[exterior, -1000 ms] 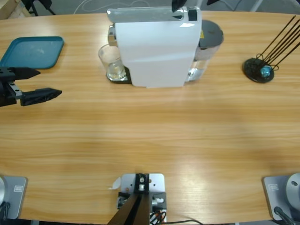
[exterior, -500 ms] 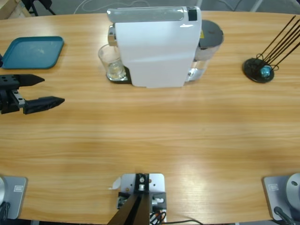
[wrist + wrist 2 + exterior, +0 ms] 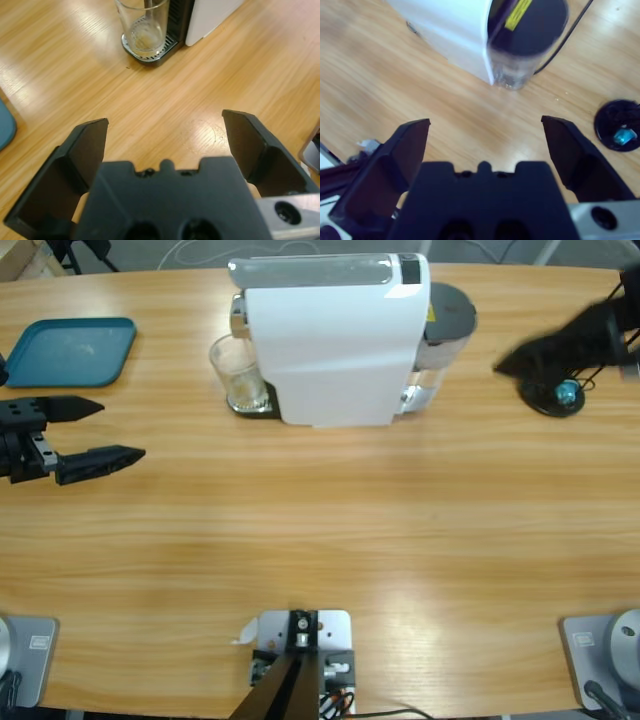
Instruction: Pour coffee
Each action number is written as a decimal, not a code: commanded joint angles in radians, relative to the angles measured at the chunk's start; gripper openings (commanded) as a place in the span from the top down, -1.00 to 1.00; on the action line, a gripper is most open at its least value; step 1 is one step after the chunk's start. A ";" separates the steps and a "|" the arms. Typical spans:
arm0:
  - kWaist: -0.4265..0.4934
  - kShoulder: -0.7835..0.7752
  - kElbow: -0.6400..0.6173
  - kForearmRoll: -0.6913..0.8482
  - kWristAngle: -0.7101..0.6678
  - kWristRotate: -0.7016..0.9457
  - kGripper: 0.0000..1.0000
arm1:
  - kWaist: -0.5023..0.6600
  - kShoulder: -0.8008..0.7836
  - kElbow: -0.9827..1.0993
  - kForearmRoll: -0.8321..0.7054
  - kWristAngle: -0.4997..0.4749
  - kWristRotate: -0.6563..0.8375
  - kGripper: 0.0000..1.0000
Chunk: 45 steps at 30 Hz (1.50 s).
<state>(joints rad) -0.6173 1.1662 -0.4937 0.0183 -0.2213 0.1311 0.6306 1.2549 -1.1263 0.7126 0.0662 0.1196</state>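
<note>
A clear glass (image 3: 240, 375) stands on the drip grate of the white coffee machine (image 3: 330, 340), under its spout. A shallow pale tan layer of coffee (image 3: 144, 40) lies in the bottom of the glass (image 3: 145, 25). My left gripper (image 3: 123, 429) hovers open at the table's left side, well short of the glass, with nothing between its jaws. My right gripper (image 3: 485, 122) is open and empty, looking down on the machine's water tank (image 3: 525, 35). In the high view its arm (image 3: 570, 340) shows as a dark blur at the upper right.
A teal tray (image 3: 70, 350) lies at the back left, just beyond the left gripper. A black capsule stand (image 3: 550, 390) with thin rods and a blue capsule sits at the back right, partly under the right arm. The water tank (image 3: 445, 325) sits at the machine's right side.
The right arm has swung into view at the upper right, over the capsule stand. The left gripper has drifted slightly right and toward the front, still open.
</note>
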 commanded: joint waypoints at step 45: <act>-0.024 -0.079 0.093 -0.036 -0.044 -0.087 -1.00 | 0.009 -0.324 0.454 -0.271 -0.068 -0.077 -0.96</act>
<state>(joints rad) -0.6318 1.1009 -0.4383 -0.0063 -0.2523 0.0615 0.6315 0.9062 -0.7191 0.4606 0.0179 0.0436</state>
